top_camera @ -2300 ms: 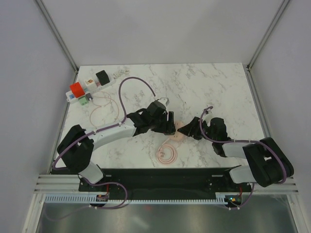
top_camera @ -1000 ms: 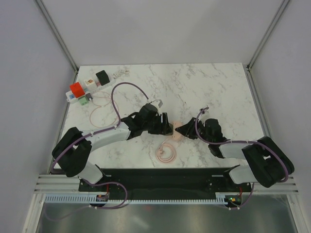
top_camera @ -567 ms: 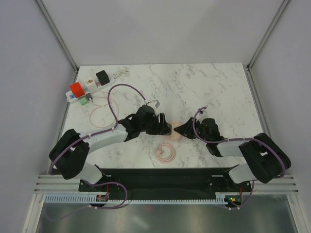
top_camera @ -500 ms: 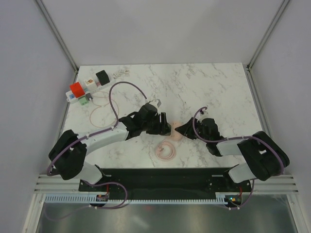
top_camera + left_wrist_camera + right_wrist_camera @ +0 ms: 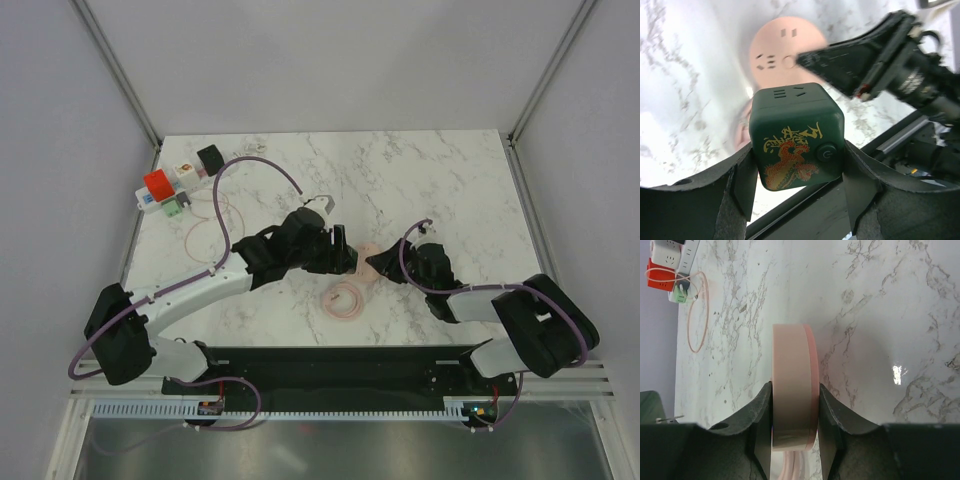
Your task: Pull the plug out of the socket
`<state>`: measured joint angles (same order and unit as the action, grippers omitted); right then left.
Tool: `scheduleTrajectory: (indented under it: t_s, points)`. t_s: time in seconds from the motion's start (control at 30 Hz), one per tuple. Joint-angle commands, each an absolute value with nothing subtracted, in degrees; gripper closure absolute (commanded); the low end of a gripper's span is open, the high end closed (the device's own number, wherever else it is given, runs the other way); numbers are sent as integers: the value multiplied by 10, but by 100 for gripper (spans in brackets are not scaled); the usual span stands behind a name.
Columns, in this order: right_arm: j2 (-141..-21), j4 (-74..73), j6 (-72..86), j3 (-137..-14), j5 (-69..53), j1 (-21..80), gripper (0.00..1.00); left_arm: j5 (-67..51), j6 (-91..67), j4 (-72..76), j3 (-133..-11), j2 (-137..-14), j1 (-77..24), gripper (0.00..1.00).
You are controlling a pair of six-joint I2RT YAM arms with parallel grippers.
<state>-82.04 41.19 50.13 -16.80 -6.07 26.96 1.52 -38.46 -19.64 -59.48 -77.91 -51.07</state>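
Observation:
My left gripper [image 5: 797, 167] is shut on a dark green cube plug [image 5: 795, 130] with a gold and red dragon print. It hangs over mid-table [image 5: 340, 258]. Just beyond the cube is a round pink disc [image 5: 785, 50] whose outlet holes show bare. My right gripper [image 5: 794, 410] is shut on that disc's rim [image 5: 792, 390], holding it on edge [image 5: 372, 262]. The disc's pink cable [image 5: 345, 298] lies coiled below. The socket [image 5: 185, 178], a long white strip, lies at the far left corner, apart from both grippers; it also shows in the right wrist view [image 5: 690, 252].
A red cube [image 5: 157, 183], a white cube [image 5: 183, 171] and a black cube [image 5: 210, 157] sit on the strip. A thin pink cord loop [image 5: 205, 225] lies beside it. The black rail of the arm bases [image 5: 340, 365] runs along the near edge.
The left arm has stretched out, its elbow swinging left and its purple cable loop rising. The green cube has drawn slightly up and away from the pink disc. The left grip is unchanged; the right gripper has closed on the disc's rim.

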Motion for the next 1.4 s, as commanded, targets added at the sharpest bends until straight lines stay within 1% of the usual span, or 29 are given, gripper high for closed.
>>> scheduleTrajectory:
  t_s: [0.0, 0.2, 0.3, 0.4, 0.57, 0.6, 0.67, 0.7, 0.73, 0.77, 0.8, 0.83, 0.87, 0.9, 0.93, 0.97, 1.0, 1.03, 1.07, 1.1, 1.13, 1.23, 1.27, 1.33, 1.37]
  points:
    - [-818, 337, 428, -145, 2, 262, 100, 44, -385, -237, -565, -740, -494, 98]
    - [-807, 319, 415, -163, 1, 233, 100, 43, -409, -265, -504, -704, -451, 98]
    - [-816, 293, 408, -198, -14, 196, 100, 52, -415, -263, -487, -674, -446, 98]
    - [-845, 297, 408, -242, -31, 149, 100, 44, -412, -262, -482, -672, -446, 98]
    - [-981, 329, 410, -376, -67, 94, 100, 19, -416, -229, -463, -686, -445, 98]
    - [-1031, 330, 408, -431, -75, 85, 100, 11, -415, -224, -458, -688, -445, 98]
    - [-1080, 325, 396, -488, -96, 83, 100, 4, -415, -218, -454, -693, -445, 98]
    - [-1118, 304, 389, -544, -98, 82, 100, 3, -415, -204, -454, -693, -445, 98]
    - [-1136, 290, 383, -572, -98, 82, 100, -12, -413, -196, -454, -696, -445, 98]
    - [-1152, 279, 369, -597, -96, 82, 98, -20, -411, -191, -453, -700, -445, 98]
    - [-1178, 253, 363, -645, -95, 81, 94, -33, -412, -182, -456, -711, -445, 98]
    - [-1192, 236, 357, -668, -95, 80, 90, -39, -412, -178, -458, -719, -445, 98]
    - [-1203, 217, 339, -691, -95, 80, 81, -48, -413, -169, -459, -725, -445, 98]
    - [-1226, 175, 331, -738, -98, 80, 76, -66, -414, -157, -463, -742, -445, 98]
    - [-1236, 148, 320, -760, -98, 80, 70, -75, -413, -149, -467, -752, -445, 98]
    - [-1243, 122, 310, -779, -98, 80, 59, -86, -410, -142, -472, -762, -445, 98]
    - [-1248, 91, 295, -798, -106, 79, 55, -116, -404, -133, -478, -779, -445, 98]
    - [-1245, 80, 290, -799, -110, 78, 50, -133, -403, -97, -478, -786, -445, 98]
    - [-1239, 74, 286, -795, -111, 76, 41, -148, -403, -80, -476, -793, -445, 98]
    - [-1215, 66, 280, -775, -110, 73, 36, -175, -407, -59, -474, -798, -445, 98]
    - [-1202, 61, 275, -764, -99, 72, 26, -185, -410, -27, -474, -815, -445, 98]
    - [-1131, 6, 253, -733, -70, 66, 21, -230, -429, 15, -485, -863, -446, 98]
    - [-1086, 2, 250, -720, -60, 65, 15, -251, -436, 43, -494, -874, -448, 98]
    - [-1041, -26, 240, -679, -30, 65, 13, -268, -453, 68, -507, -916, -460, 98]
    - [-1000, -55, 236, -659, -14, 66, 13, -278, -462, 84, -528, -934, -465, 98]
